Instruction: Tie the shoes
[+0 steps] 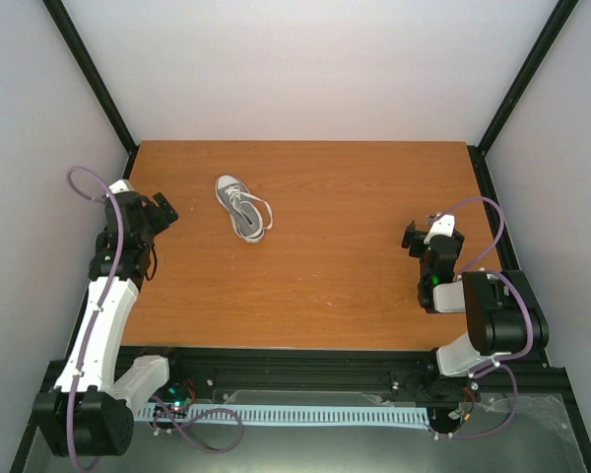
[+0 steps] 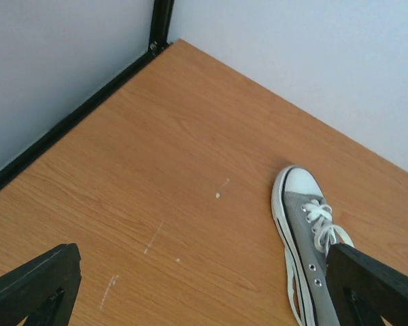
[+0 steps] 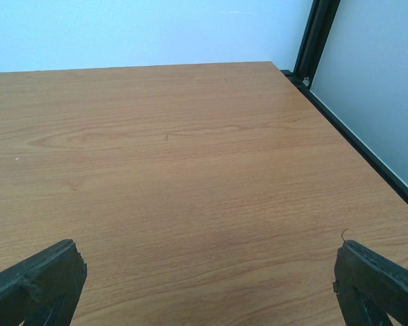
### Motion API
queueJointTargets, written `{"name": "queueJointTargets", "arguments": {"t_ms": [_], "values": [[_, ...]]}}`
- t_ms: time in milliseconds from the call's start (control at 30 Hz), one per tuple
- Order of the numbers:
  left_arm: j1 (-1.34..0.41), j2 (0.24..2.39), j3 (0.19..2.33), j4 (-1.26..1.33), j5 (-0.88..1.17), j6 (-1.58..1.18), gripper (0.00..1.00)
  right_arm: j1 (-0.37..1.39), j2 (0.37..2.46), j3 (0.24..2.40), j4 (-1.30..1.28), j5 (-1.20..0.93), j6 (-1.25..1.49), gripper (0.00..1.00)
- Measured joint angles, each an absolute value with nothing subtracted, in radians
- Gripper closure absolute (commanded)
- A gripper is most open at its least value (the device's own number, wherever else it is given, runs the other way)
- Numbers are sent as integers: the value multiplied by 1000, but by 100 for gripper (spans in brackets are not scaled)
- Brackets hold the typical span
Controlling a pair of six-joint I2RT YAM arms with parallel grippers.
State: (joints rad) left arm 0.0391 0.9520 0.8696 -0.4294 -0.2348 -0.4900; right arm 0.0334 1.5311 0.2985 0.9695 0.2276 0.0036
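Standing wide and empty, left pincer (image 1: 164, 210) and right pincer (image 1: 412, 237) should each pinch one end of the sneaker (image 1: 238, 202) laces (image 1: 265, 211).

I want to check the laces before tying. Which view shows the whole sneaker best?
Top external: the whole sneaker is visible, though small. Left wrist shows toe and laces closer, but a finger hides the heel. Right wrist shows only table.
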Motion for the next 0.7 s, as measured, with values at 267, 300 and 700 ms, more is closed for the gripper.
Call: {"name": "queueJointTargets", "arguments": {"t_ms": [267,300,700], "values": [[36,1072,865,-429,-47,-498,0,33,1531,299,970,228,4,0],[33,1090,860,-420,-21,-502,0,33,1531,299,970,228,4,0],[-109,1466,857,-256,196,-587,0,35,1163,291,797,253,29,0]]}}
